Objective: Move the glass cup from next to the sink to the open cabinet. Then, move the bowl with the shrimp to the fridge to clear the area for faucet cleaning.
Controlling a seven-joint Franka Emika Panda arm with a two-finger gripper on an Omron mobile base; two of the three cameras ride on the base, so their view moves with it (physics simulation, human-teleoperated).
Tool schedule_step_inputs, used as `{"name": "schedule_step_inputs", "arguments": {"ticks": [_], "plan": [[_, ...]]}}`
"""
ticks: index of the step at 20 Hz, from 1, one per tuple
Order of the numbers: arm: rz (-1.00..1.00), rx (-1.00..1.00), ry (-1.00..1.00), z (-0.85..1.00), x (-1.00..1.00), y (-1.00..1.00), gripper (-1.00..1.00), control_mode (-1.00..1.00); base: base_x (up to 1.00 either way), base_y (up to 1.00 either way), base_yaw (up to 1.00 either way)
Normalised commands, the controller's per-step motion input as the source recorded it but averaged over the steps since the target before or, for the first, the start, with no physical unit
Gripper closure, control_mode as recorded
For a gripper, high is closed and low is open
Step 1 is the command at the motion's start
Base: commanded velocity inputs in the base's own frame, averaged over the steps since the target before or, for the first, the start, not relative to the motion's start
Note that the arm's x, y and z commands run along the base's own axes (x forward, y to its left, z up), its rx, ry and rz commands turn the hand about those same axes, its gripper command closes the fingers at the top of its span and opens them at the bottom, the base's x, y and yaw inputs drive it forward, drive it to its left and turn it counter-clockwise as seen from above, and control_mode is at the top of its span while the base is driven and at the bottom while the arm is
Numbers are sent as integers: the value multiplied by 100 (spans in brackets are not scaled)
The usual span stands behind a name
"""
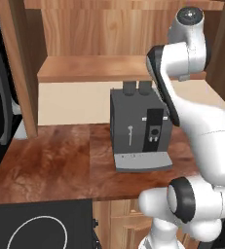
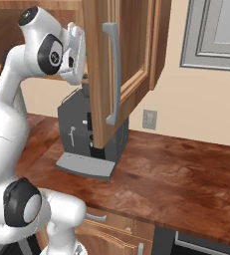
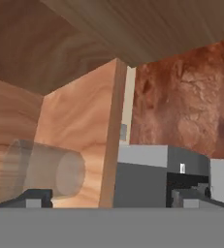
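Glass cup (image 3: pixel 40 169) sits in front of my gripper (image 3: pixel 111 197) in the hand view, a clear grey-tinted tumbler seen rolled sideways by my hand's tilt, its base against the pale wood of the open cabinet (image 3: pixel 74 121). My two dark fingertips (image 3: pixel 33 197) stand wide apart at the bottom of that view; the left one lies just beside the cup's lower edge, the other is well off to the right, and I hold nothing. Whether the near fingertip actually touches the glass I cannot tell.

Around the cup are the cabinet's wood-grain panels, and a thick board edge (image 3: pixel 112 135) separates it from what lies beyond. Past that edge is the grey coffee machine (image 3: pixel 157 174), and behind it the reddish-brown worktop (image 3: pixel 181 101).

From the left base view my arm (image 1: pixel 192 112) rises and bends back toward the cabinet shelf (image 1: pixel 94 68), with the coffee machine (image 1: pixel 138 129) standing on the worktop (image 1: pixel 50 165) below it. A black cooktop (image 1: pixel 36 226) with white ring markings lies at the near left. In the right base view the cabinet door (image 2: pixel 114 69) with its grey bar handle hangs open over the coffee machine (image 2: pixel 84 139), and a wall outlet (image 2: pixel 149 119) sits on the beige wall.

I can read no brand, label or writing on anything.
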Motion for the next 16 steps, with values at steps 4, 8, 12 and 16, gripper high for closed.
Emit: {"name": "schedule_step_inputs", "arguments": {"ticks": [4, 8, 12, 16], "plan": [[0, -4, -23, -98, -100, 0, -100, -100, 0, 0, 0], [0, -4, -15, -100, -100, 0, -100, -100, 0, 0, 0], [-5, -11, -15, -84, -100, 14, -100, -100, 0, 0, 0], [1, -4, -13, -15, -74, 5, -100, -100, 0, 0, 0]]}}
